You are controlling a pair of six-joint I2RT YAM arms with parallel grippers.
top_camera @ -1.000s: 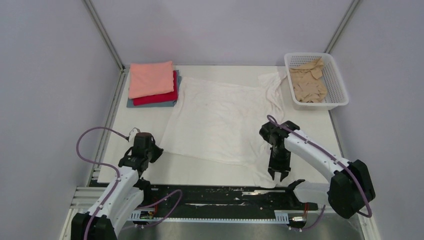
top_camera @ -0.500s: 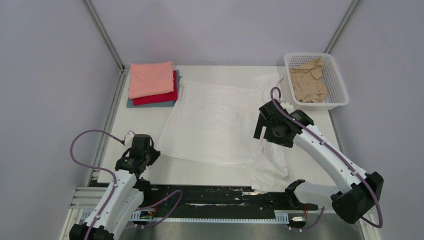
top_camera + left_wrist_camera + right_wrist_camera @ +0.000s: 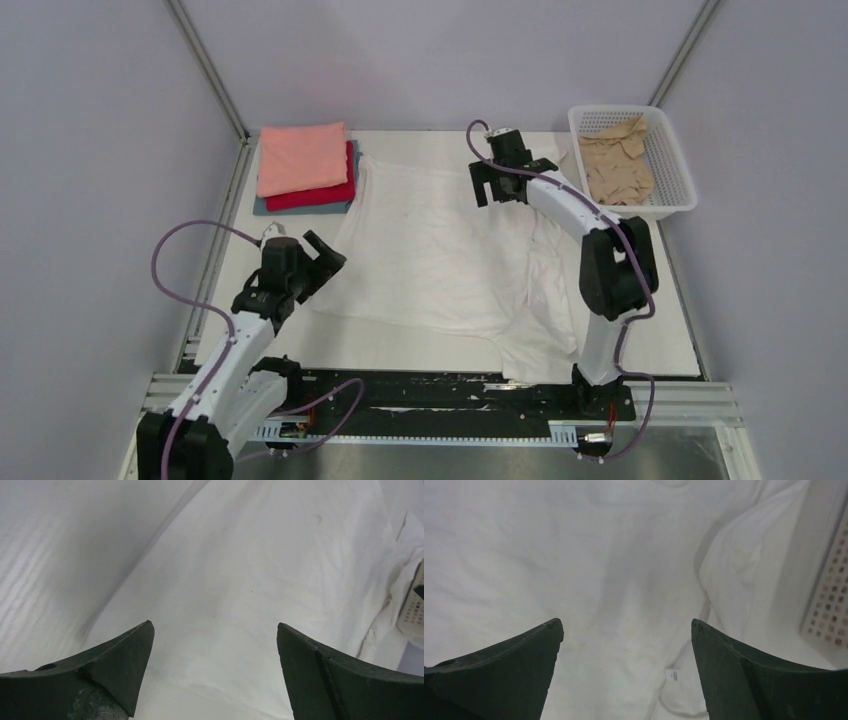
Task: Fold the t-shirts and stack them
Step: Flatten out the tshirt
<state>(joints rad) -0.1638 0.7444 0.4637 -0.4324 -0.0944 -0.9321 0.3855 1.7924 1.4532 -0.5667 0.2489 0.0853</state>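
Right gripper farther; tan shirt in basket

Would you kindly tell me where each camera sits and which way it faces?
Top external: fixed above and behind the bases, facing down across the table; both arms show, the left pincer at the left edge of the white t-shirt, the right pincer over its far part.
Left wrist: on the left arm, facing down at the shirt's edge; its open fingers show.
Right wrist: on the right arm, facing down at the shirt's neck label; its open fingers show.
Shared: both wrist views catch the shirt and lattice basket.
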